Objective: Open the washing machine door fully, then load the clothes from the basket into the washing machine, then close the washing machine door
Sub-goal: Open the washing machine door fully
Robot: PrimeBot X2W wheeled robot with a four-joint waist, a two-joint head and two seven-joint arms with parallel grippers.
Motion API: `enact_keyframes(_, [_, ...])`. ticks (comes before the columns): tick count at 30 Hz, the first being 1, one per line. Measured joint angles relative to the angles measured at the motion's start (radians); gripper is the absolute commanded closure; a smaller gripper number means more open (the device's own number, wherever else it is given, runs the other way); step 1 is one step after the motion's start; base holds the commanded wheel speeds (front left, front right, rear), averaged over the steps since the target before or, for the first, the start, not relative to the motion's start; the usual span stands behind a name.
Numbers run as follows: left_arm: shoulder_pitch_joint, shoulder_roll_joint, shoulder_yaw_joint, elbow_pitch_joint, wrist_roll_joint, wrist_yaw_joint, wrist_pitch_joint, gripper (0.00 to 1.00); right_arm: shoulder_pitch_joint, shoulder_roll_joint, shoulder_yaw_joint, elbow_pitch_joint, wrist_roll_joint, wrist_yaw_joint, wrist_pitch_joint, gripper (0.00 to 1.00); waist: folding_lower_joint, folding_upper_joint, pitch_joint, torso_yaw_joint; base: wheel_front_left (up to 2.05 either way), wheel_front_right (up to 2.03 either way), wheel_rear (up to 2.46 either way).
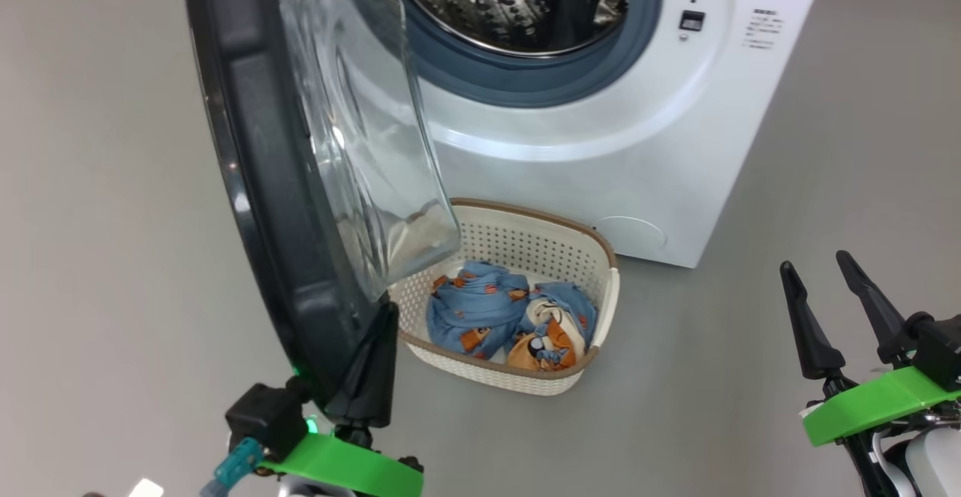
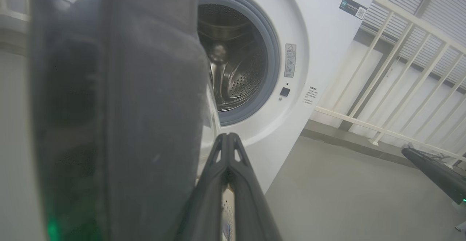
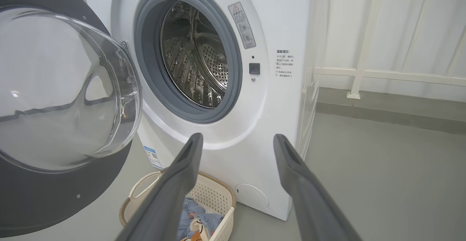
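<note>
Spreading under everything is a plain grey floor (image 1: 751, 347). The washing machine (image 1: 601, 174) stands on it at the top of the head view, its steel drum (image 1: 518, 1) exposed. The washing machine door (image 1: 263, 182) stands swung out at the left of that frame, nearly edge-on, with its glass bowl (image 1: 360, 144) bulging to the right. The basket (image 1: 525, 238) sits on the floor just in front of the machine, partly behind the glass, and the clothes (image 1: 480, 309) are heaped inside it.

The left wrist view brings in the room to the right of the machine, with a white railing (image 2: 382, 73) along a pale wall. The right wrist view turns the door's inner face toward the camera. It also picks out a blue label sticker (image 3: 153, 157) at the machine's lower corner, just above the basket's near handle (image 3: 145, 182).

The left gripper (image 1: 387, 313), at the lower left of the head view, has its fingers pressed together with nothing between them. It lies right beside the door's lower black rim, and I cannot tell whether it touches. The right gripper (image 1: 814, 260), at the lower right, is spread wide and empty, well apart from the basket and clothes to its left.
</note>
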Motion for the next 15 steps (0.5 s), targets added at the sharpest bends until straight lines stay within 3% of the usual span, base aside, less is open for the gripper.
enact_keyframes(15, [0.044,0.075,0.093,-0.016,0.002,0.049,0.000,1.00,0.009,0.006,-0.004,0.000,0.000,0.000,0.000,0.00,0.0000,0.0000,-0.015,0.070,0.00,0.00,0.00])
